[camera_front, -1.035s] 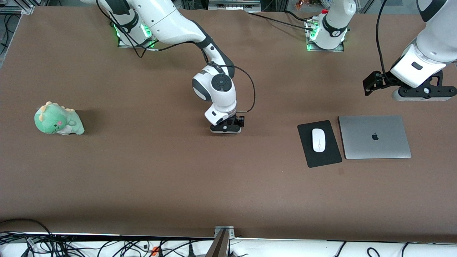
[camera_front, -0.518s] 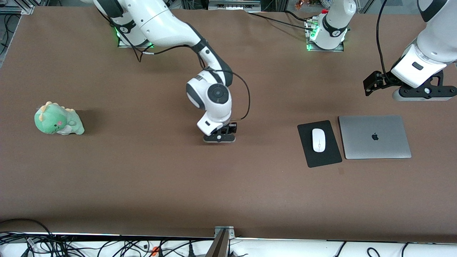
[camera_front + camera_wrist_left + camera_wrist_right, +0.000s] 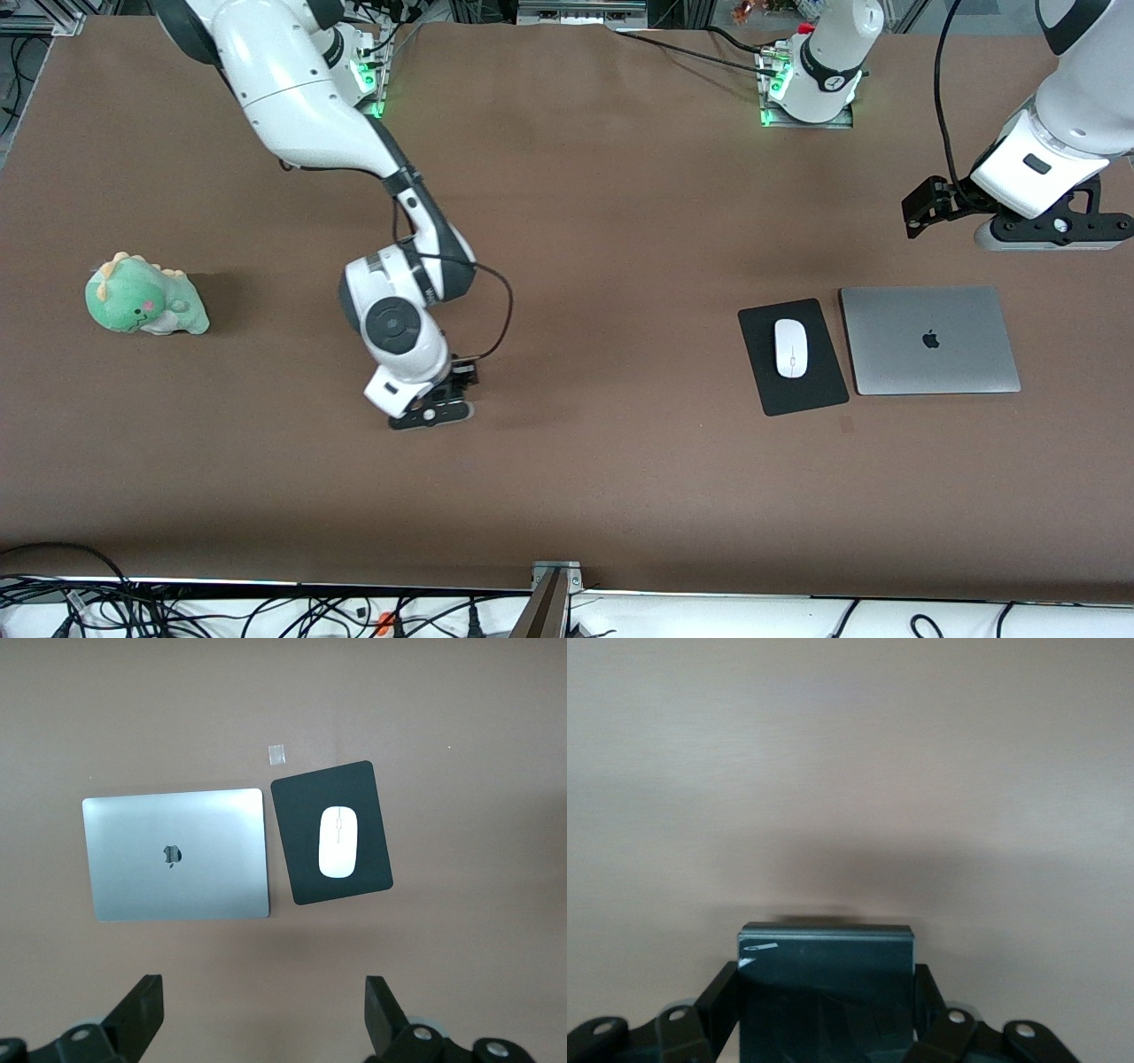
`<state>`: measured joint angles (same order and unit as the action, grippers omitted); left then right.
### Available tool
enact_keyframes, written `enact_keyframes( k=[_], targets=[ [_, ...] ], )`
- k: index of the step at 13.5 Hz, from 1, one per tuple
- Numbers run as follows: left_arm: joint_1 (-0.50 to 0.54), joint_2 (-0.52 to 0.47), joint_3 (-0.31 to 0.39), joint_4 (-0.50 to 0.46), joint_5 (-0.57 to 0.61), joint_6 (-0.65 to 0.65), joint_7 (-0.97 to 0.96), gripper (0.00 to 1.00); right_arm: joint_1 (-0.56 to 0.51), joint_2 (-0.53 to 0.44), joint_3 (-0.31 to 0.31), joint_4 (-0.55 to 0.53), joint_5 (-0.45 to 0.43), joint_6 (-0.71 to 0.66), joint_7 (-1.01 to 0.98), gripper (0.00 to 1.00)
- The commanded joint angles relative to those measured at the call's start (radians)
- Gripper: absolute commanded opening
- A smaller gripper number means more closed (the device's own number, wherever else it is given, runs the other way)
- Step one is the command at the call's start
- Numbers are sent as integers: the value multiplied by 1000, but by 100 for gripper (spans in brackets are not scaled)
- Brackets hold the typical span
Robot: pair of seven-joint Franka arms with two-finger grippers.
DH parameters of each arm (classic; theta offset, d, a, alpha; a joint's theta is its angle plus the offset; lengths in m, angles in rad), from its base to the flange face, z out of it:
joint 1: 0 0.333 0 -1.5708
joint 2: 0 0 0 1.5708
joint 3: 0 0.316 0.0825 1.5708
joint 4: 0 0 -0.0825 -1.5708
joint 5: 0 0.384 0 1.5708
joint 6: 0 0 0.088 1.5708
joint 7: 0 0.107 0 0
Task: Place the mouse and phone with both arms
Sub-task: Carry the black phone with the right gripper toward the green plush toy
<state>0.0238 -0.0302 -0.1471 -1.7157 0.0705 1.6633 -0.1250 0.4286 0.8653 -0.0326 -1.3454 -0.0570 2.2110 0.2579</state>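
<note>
Phone [image 3: 825, 992] was clamped between the shut fingers of the right gripper [image 3: 431, 413], carried low over bare table [image 3: 567, 496] near the dinosaur toy [image 3: 144, 306], likely for setting down. Mouse [image 3: 790, 348] was seen resting on the pad [image 3: 802, 397] beside the laptop [image 3: 928, 340], its placement judged done. Above these the left gripper [image 3: 261, 1014] was held waiting, wide open and empty.

One mouse [image 3: 790, 347], one phone [image 3: 825, 992], one laptop [image 3: 928, 339], one mouse pad [image 3: 819, 381], one plush dinosaur [image 3: 144, 297], two arms [image 3: 301, 115]

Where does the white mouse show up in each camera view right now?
Front view: mouse lies on the black mouse pad, beside the silver laptop.
Left wrist view: mouse mid-picture, on the pad.
Right wrist view: not in it.
Shared landmark: the laptop.
</note>
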Motion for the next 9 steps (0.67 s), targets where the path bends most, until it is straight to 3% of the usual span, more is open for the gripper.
enact_keyframes(
  k=[1, 5, 9],
  targets=[
    [16, 3, -11, 16, -18, -14, 28, 100, -94, -86, 14, -84, 35, -17, -48, 41],
    [18, 1, -11, 16, -18, -14, 28, 100, -244, -216, 11, -268, 103, 28, -114, 41],
    [18, 3, -11, 16, -17, -14, 28, 100, -347, -337, 2, -559, 102, 283, -186, 41]
  ],
)
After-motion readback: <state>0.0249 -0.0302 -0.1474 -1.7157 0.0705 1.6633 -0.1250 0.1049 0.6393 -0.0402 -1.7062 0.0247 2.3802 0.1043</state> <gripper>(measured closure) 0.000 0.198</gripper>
